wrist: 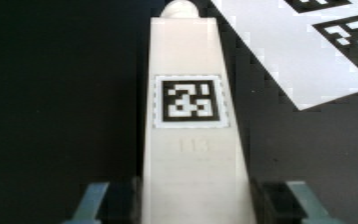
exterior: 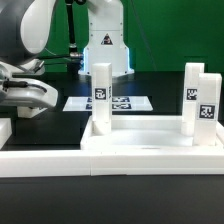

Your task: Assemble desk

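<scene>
The desk top (exterior: 150, 143), a white rimmed tray, lies at the front of the exterior view. A white post leg (exterior: 101, 95) with a tag stands upright on its left part. Two more tagged legs (exterior: 200, 100) stand close together at its right end. In the wrist view another white leg (wrist: 194, 110) lies flat on the black table, tag up. My gripper (wrist: 197, 198) is closed on this leg, with one finger (wrist: 98, 200) on each side of it. In the exterior view the gripper (exterior: 40, 98) is low at the left; the lying leg shows partly beneath it.
The marker board (exterior: 115, 102) lies on the table behind the left leg and shows in the wrist view (wrist: 318, 50) beside the leg's far end. A long white border rail (exterior: 40, 160) runs along the front. The robot base (exterior: 105, 45) stands at the back.
</scene>
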You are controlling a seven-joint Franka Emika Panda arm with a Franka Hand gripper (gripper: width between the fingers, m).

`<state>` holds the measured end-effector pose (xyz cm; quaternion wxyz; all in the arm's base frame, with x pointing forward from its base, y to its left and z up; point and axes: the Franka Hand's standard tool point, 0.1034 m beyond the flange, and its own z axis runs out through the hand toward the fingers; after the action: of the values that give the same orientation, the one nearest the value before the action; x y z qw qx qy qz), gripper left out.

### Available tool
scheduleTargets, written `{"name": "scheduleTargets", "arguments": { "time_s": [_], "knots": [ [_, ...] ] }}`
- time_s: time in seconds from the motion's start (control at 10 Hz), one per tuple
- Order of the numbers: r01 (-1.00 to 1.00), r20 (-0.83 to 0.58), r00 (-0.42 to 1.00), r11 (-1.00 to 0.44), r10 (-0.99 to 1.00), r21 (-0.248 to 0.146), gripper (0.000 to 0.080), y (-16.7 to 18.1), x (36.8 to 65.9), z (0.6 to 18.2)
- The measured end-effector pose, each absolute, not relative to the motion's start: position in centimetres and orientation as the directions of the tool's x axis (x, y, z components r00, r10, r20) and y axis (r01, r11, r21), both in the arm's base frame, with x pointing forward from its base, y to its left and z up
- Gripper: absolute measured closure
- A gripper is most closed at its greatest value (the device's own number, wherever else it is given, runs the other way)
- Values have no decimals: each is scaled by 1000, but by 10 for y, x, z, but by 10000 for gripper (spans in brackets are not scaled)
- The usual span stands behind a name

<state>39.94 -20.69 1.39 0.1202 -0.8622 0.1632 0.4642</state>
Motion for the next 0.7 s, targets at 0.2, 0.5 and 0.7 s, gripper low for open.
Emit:
{"name": "scheduleTargets", "arguments": {
  "time_s": [0.2,0.5,0.7],
  "knots": [
    [-393,-840,516,-918,-170,-56,514,-207,399,14],
    [-395,-841,513,-917,-172,-53,514,-206,400,15],
    [-380,-820,548,-922,-162,-72,512,-189,426,56]
  ]
}}
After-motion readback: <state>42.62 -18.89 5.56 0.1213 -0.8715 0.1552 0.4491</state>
